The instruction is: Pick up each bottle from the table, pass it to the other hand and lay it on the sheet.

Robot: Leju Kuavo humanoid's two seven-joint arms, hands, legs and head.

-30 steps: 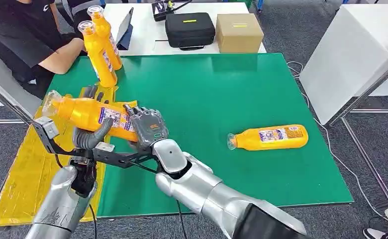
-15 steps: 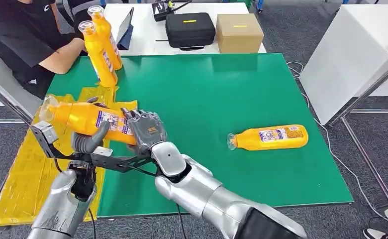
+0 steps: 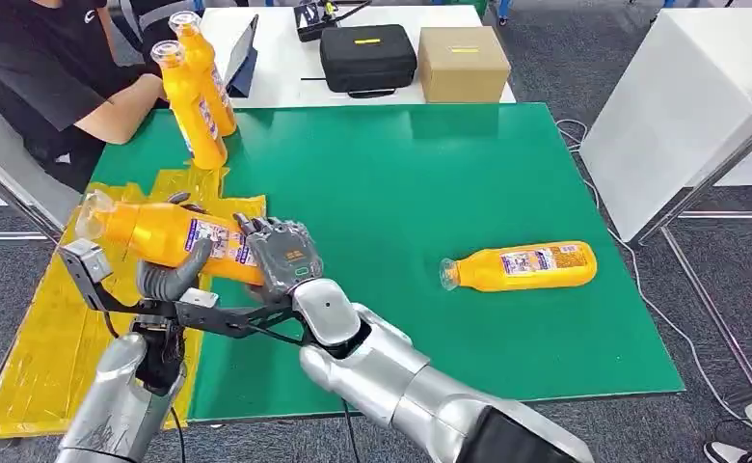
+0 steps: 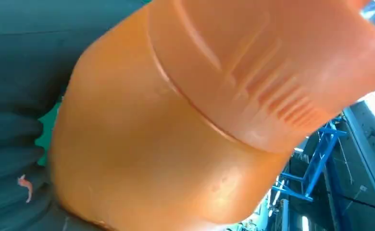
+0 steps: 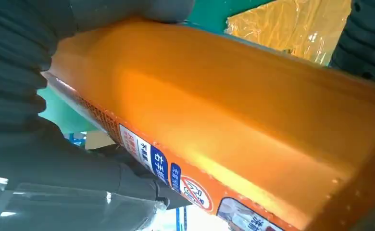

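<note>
Held bottle [image 3: 174, 234] lies nearly level in the air at 9 o'clock of the green worktop [image 3: 420, 174], above the edge of the yellow sheet [image 3: 40, 347], cap end toward 10 o'clock. Left hand [image 3: 168, 273] wraps it from beneath; right hand [image 3: 281, 253] grips its base end. Both hold the one bottle. Second bottle [image 3: 522, 266] lies on its side at 3 o'clock, well apart. Two upright bottles [image 3: 197, 92] stand at 11 o'clock beside a seated person's arm [image 3: 126, 108]. Black case [image 3: 367, 56] and cardboard box [image 3: 463, 63] at 12 o'clock.
</note>
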